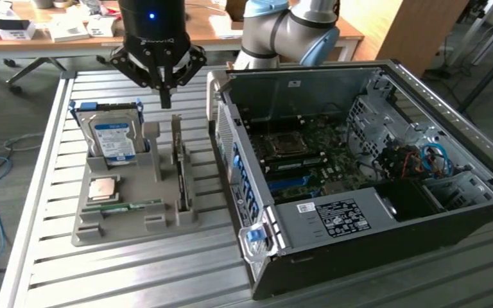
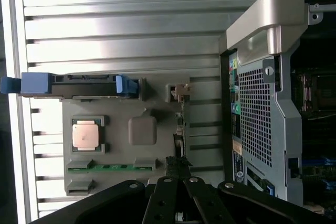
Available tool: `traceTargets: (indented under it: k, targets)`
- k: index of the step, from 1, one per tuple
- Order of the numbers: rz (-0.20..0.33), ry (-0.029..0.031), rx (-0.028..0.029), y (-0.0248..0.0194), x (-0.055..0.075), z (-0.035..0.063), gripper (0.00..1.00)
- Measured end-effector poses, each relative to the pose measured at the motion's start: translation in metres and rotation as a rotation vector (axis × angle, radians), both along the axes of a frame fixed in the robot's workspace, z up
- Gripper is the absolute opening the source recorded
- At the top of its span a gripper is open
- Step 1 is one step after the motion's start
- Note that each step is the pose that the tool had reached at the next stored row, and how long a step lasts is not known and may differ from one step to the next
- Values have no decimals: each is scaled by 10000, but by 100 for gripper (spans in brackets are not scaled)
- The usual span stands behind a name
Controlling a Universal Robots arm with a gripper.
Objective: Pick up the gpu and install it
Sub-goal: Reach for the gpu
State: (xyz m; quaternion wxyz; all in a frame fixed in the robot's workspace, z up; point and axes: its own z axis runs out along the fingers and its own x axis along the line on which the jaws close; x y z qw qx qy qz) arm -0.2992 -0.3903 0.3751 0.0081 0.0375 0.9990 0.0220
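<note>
Hovering just above the upright gpu (image 1: 178,160), closed empty jaws; nearby, a blue-white-labelled hard drive (image 1: 112,138).

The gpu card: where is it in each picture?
Exterior view: the gpu stands on edge in the gray holder, on its side nearest the computer case.
Wrist view: the gpu is a thin edge-on strip between holder and case.
Shared landmark: the copper-topped chip in the same holder.

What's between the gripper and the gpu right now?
Nothing. In the exterior view the shut gripper hangs above the gpu, which stands on edge in the tray; only bare air separates them.
</note>
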Motion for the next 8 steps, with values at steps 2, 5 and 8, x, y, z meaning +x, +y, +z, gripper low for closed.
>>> traceTargets:
  k: [2, 5, 8]
  targets:
    - [0, 1, -1, 0, 2, 0, 11]
    - [-1, 1, 0, 0, 2, 0, 11]
    - [-1, 1, 0, -4, 2, 0, 11]
